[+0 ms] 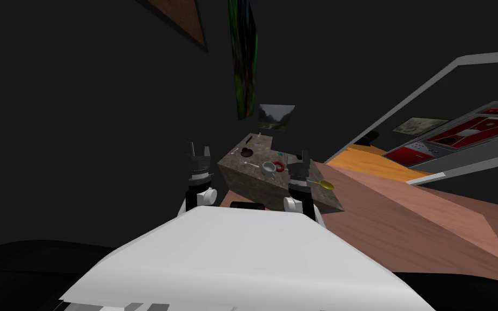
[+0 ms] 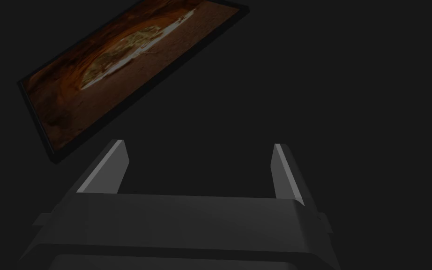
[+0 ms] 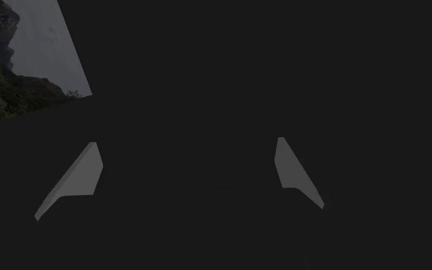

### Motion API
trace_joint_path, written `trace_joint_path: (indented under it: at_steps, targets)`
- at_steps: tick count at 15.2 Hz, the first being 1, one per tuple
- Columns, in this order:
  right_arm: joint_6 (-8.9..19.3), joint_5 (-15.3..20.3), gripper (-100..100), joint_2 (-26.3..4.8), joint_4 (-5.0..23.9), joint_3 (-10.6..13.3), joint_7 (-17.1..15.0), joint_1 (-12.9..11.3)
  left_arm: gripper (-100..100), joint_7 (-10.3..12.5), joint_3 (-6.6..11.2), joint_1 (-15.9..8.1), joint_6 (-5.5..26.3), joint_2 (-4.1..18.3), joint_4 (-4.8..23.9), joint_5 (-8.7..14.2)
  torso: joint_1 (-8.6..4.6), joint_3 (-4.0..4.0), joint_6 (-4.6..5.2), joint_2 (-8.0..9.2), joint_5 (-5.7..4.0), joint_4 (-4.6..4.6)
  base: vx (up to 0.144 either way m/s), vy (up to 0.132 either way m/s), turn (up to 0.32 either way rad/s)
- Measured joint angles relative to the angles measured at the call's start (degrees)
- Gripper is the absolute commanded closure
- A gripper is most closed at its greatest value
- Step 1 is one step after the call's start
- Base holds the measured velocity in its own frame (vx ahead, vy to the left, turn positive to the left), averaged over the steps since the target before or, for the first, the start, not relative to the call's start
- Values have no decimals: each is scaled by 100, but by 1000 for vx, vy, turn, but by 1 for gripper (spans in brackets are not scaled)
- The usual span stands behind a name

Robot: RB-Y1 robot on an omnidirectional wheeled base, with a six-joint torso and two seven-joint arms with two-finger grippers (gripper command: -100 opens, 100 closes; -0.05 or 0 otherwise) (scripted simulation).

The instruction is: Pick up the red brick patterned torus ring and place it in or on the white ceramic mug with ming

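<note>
Head view: red ring [image 1: 279,166] lies just left of right claw [image 1: 302,157].

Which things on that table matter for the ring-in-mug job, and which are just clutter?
For the job:
- red ring, close beside the white mug
- right gripper, open, near both

Lying about:
- yellow spoon-like thing at the table's right edge
- dark round item and small teal item, farther back
- left gripper, open, off the table's left side
</note>
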Motion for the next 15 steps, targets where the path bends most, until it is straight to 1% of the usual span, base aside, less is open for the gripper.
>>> trace_joint_path:
  at_steps: [1,5,8,15]
  targets:
    - [7,18,-100,-63,4,-8,9,-4,0,0,0,0,0,0,0,0,-4,0,0,0,0,0,-7,-36,28]
    - [97,189,-100,-492,46,-80,129,-44,0,0,0,0,0,0,0,0,-19,4,0,7,-4,1,-20,-44,54]
    - [204,371,-100,-841,104,-160,265,-99,0,0,0,-1,0,1,0,0,-27,6,-1,10,-6,2,-26,-51,53]
    - [422,793,-100,-1545,299,-317,620,-174,0,0,0,0,0,0,0,0,-22,6,0,10,-5,2,-26,-41,76]
